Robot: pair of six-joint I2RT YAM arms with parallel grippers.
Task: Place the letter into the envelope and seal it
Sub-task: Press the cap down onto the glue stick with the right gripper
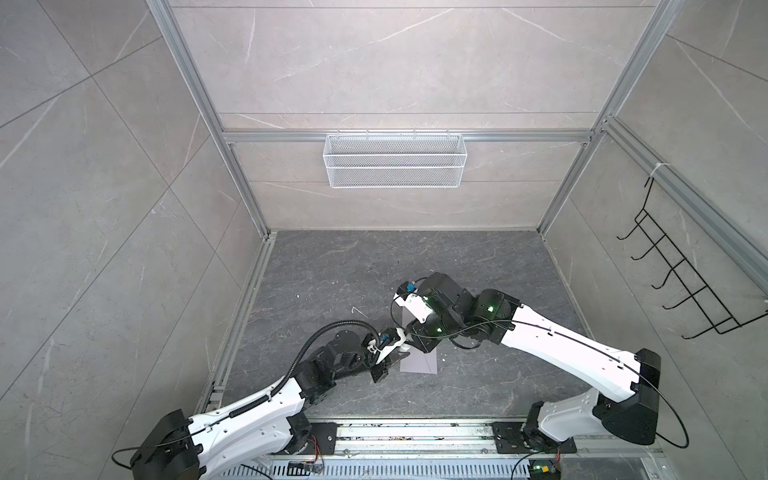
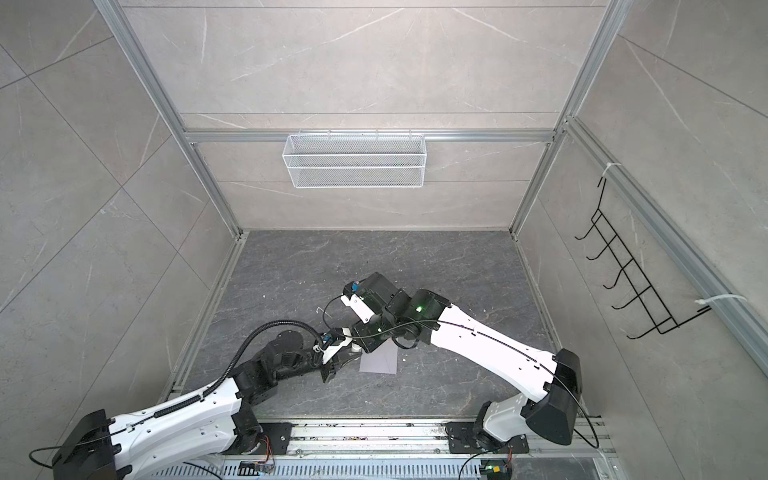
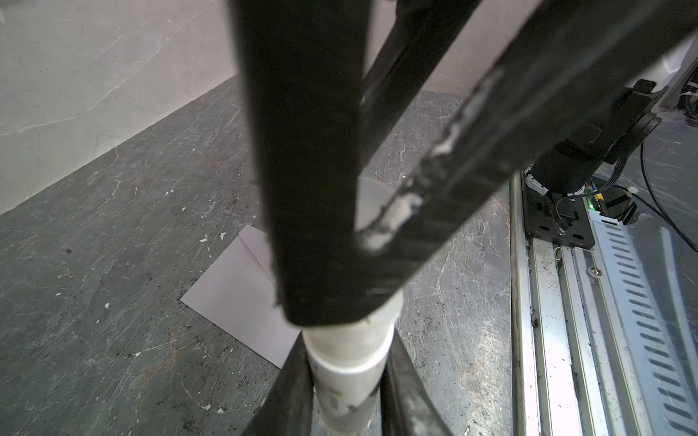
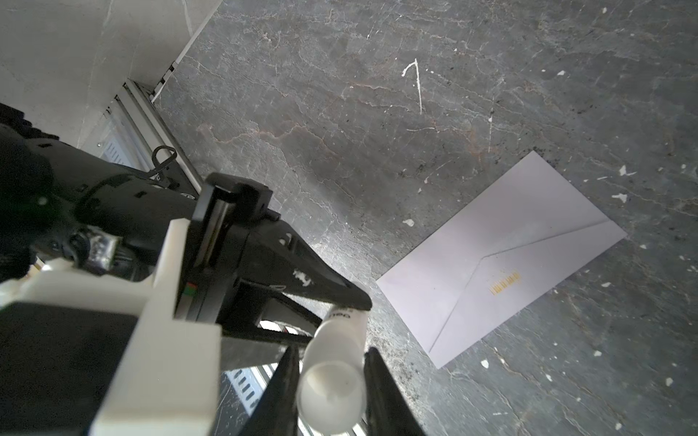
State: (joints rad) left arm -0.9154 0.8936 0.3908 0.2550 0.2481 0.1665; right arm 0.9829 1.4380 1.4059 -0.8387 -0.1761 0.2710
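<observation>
White tube links both arms; left claw and right claw each clamp an end near envelope.

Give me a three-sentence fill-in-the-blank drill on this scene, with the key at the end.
1. The left gripper and the right gripper both grip the ____ tube.
2. The envelope lies ____ on the dark table.
3. The mesh basket hangs on the ____ wall.
Missing words: white; flat; back.

Dark marble tabletop — envelope flat on it, white flecks nearby.
</observation>
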